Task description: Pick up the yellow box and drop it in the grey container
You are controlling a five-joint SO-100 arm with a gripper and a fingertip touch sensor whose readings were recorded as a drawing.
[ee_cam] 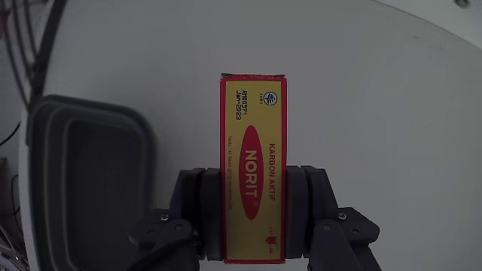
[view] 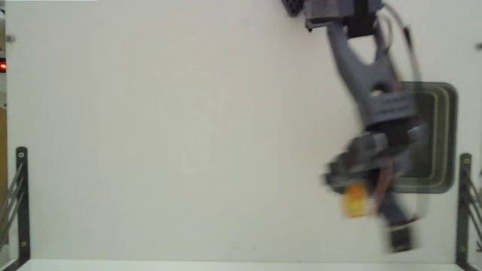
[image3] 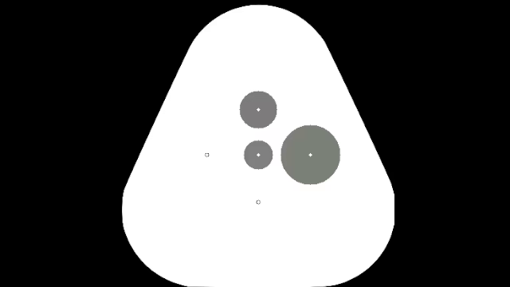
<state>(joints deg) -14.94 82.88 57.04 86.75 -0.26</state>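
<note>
Wrist view: the claw (ee_cam: 252, 214) is clamped on the lower half of the yellow box (ee_cam: 252, 162), one finger on each long edge. The box's long axis points away from the claw, red oval lengthwise. The grey container (ee_cam: 83, 188) lies left on the white surface (ee_cam: 392, 98).

The box (ee_cam: 252, 169) is yellow with a thin red border, a red oval carrying yellow letters, and small red print; its top edge is dark. In the fixed view it shows as a yellow-orange blur (view: 355, 200). The container (ee_cam: 86, 188), at 9 o'clock of the box, is dark grey. The gripper (ee_cam: 252, 218) is matte black. The table (ee_cam: 392, 98) is plain white.
</note>
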